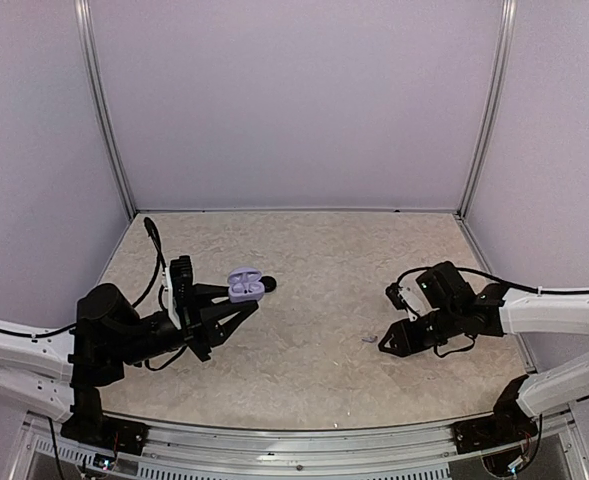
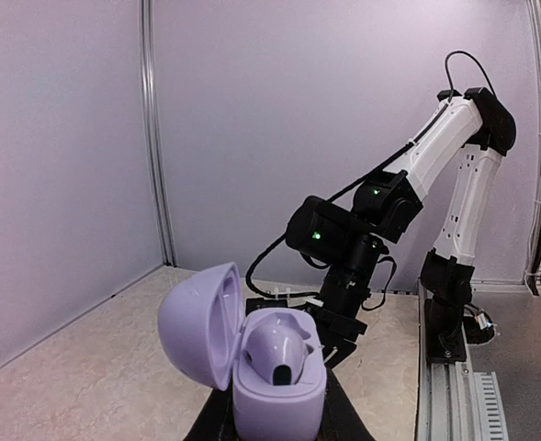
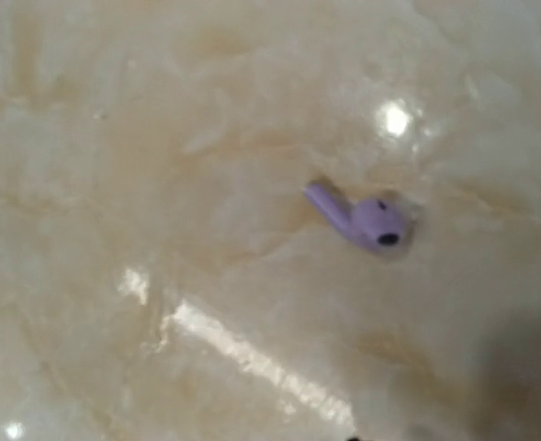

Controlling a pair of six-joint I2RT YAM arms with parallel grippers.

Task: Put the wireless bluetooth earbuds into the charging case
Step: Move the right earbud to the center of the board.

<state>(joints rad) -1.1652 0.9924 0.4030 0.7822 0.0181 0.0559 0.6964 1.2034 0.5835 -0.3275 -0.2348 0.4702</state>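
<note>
My left gripper (image 1: 251,296) is shut on the charging case (image 1: 242,286), holding it above the table at the left. In the left wrist view the pale-lavender case (image 2: 279,390) stands upright between my dark fingers (image 2: 343,424), its lid (image 2: 197,322) swung open to the left. A glossy rounded earbud (image 2: 279,347) appears to sit inside the case. Another earbud (image 3: 366,222) lies loose on the table, stem pointing up-left in the right wrist view. In the top view this earbud (image 1: 368,338) lies just left of my right gripper (image 1: 384,341), which hovers low; its jaws do not show clearly.
The right arm (image 2: 380,197) stands across the table in the left wrist view. White walls with metal corner posts (image 1: 109,150) enclose the marbled tabletop (image 1: 314,260). A metal rail (image 1: 304,440) runs along the near edge.
</note>
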